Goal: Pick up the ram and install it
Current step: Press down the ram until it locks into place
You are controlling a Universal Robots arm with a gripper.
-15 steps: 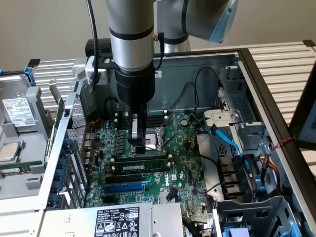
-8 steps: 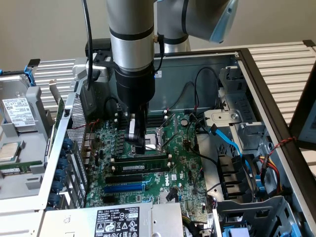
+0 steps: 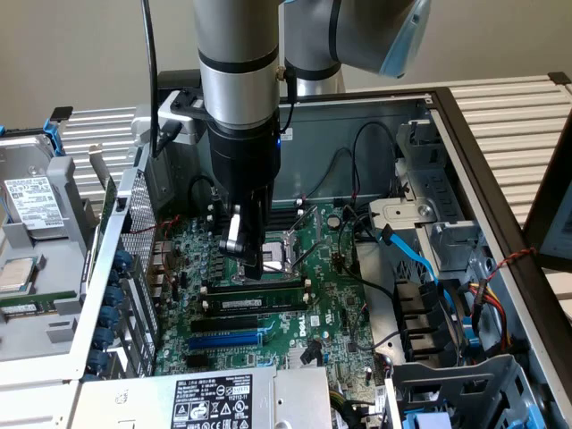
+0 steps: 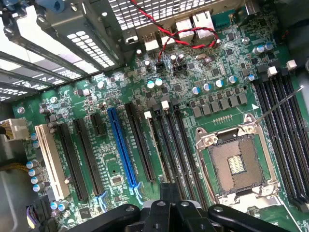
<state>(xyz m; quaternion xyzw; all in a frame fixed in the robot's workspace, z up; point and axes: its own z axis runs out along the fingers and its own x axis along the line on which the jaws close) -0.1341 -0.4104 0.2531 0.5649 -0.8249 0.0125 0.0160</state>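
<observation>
The ram (image 3: 273,290) is a long green stick with a white label, standing on edge in a black memory slot in the middle of the motherboard (image 3: 335,299). In the wrist view the ram (image 4: 155,150) appears edge-on among the long black slots. My gripper (image 3: 255,266) hangs straight down over the stick. It is shut, and its tip is still above the board, clear of the ram. Nothing sits between the fingers. The dark gripper body (image 4: 169,193) hides the nearer end of the slots.
The board lies in an open computer case. A blue expansion slot (image 3: 228,340) runs just in front of the ram, and the bare CPU socket (image 3: 281,250) sits behind it. Blue and black cables (image 3: 411,259) crowd the exterior view's right. A drive cage (image 3: 36,232) stands at its left.
</observation>
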